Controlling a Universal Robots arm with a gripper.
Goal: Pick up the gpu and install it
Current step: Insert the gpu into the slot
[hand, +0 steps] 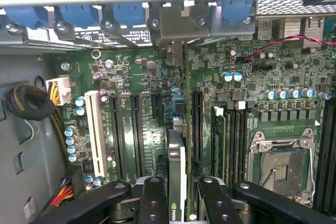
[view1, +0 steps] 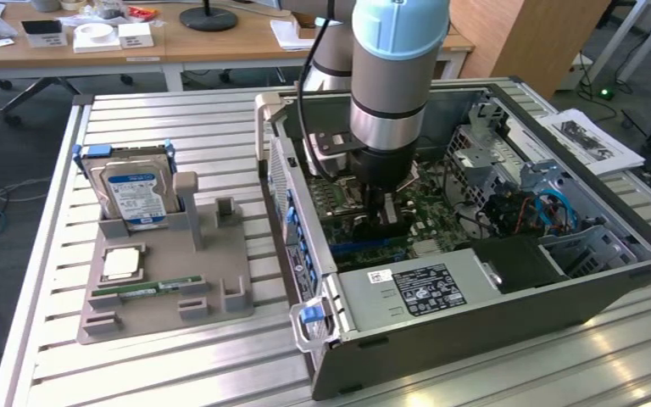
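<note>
The gripper (hand: 182,200) is clamped on the gpu (hand: 177,153), with a finger on each face. It holds the card on edge among the motherboard's (hand: 131,77) expansion slots, though I cannot tell whether it is seated. The arm (view1: 393,76) reaches down into the open computer case (view1: 597,280). A hard drive (view1: 133,191) stands in a grey holder (view1: 224,254), well apart on the exterior view's left.

the arm (view1: 392,59) is coming straight down from 12 o'clock in the exterior view, with its grey and silver wrist segment standing upright. the hand (view1: 382,216) is hanging directly below the wrist and pointing toward 6 o'clock. in the wrist view its two black fingers (hand: 152,203) are standing parallel and close together, pinching the gpu (hand: 177,171) edge-on between them.
</note>
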